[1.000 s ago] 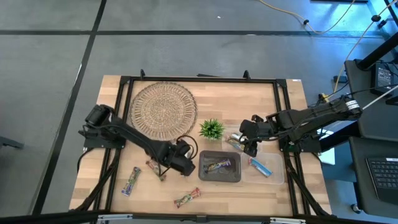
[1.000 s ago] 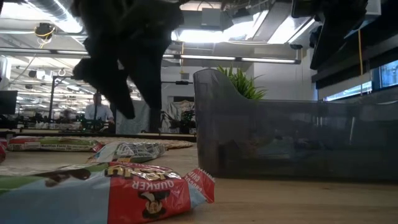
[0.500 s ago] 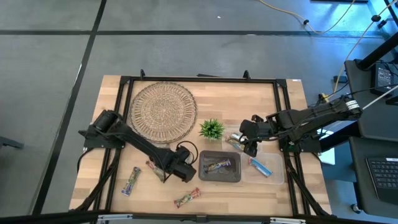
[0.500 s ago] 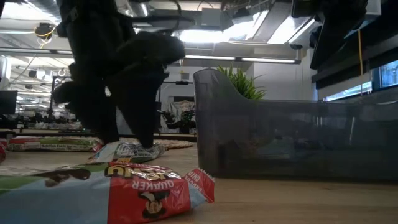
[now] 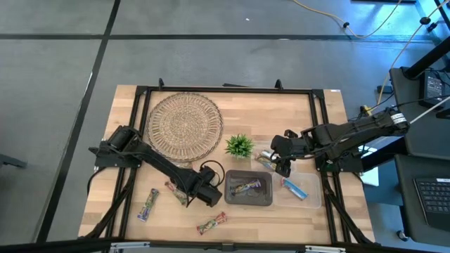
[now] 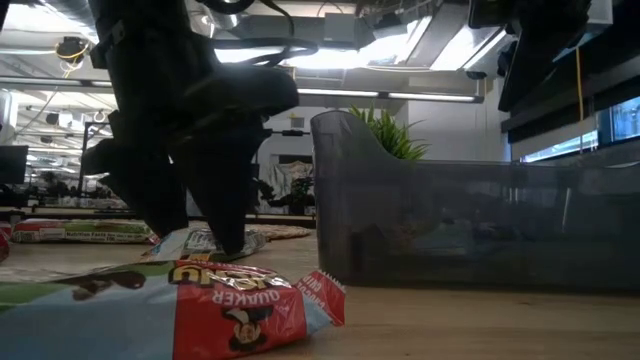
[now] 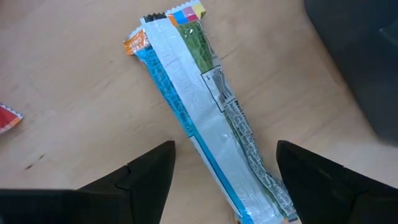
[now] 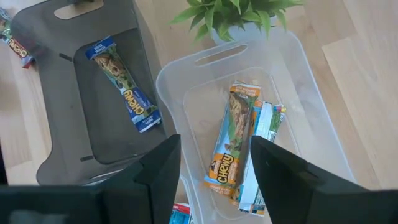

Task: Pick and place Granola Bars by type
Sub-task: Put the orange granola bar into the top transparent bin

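A granola bar [image 7: 205, 118] lies flat on the wood, its silver, blue and green back up; in the high view this bar [image 5: 174, 191] is left of the dark bin [image 5: 248, 199]. My left gripper [image 7: 225, 180] is open and low over the bar's one end, a finger on either side, pointing steeply down [image 6: 190, 225]. My right gripper [image 8: 214, 149] hangs open above the clear bin [image 8: 186, 68], which holds several bars [image 8: 233, 140]. One blue bar [image 8: 124, 84] lies in the dark bin. Two more bars [image 5: 148, 205] [image 5: 211, 223] lie near the table's near edge.
A round woven mat [image 5: 184, 126] lies at the far left and a small green plant [image 5: 240, 145] stands mid-table. A red-ended bar [image 6: 200, 310] lies close before the low camera. The dark bin's wall [image 6: 480, 225] rises right of my left gripper.
My left gripper has come down onto the place of the bar left of the dark bin, rolling a little, until its open fingers straddle the bar's end. The bar has not moved. My right gripper has kept still.
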Available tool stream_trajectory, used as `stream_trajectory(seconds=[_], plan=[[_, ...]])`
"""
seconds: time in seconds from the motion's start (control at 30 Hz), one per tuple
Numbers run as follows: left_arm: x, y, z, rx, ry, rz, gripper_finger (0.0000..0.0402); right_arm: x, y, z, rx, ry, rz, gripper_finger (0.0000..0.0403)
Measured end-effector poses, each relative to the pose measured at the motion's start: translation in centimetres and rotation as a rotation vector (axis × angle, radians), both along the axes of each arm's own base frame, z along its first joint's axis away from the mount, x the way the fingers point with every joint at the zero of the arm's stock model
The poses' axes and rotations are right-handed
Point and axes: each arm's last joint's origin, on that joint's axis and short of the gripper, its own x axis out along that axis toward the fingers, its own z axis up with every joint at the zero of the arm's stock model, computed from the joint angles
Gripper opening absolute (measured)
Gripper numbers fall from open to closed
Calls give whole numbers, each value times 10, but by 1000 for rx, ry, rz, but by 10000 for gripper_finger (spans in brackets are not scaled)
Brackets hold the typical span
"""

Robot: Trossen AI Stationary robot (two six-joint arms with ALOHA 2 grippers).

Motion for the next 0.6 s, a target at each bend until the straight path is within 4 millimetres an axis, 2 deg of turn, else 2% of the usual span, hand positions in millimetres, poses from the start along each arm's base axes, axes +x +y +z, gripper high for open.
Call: stream_trajectory(seconds=[0.33, 0.6], plan=[[0, 1, -1, -18, 4, 26, 265, 0, 0, 0, -1, 0, 1, 197], [-3, 2, -2, -7, 35, 18, 182, 0, 0, 0, -1, 0, 2, 197]])
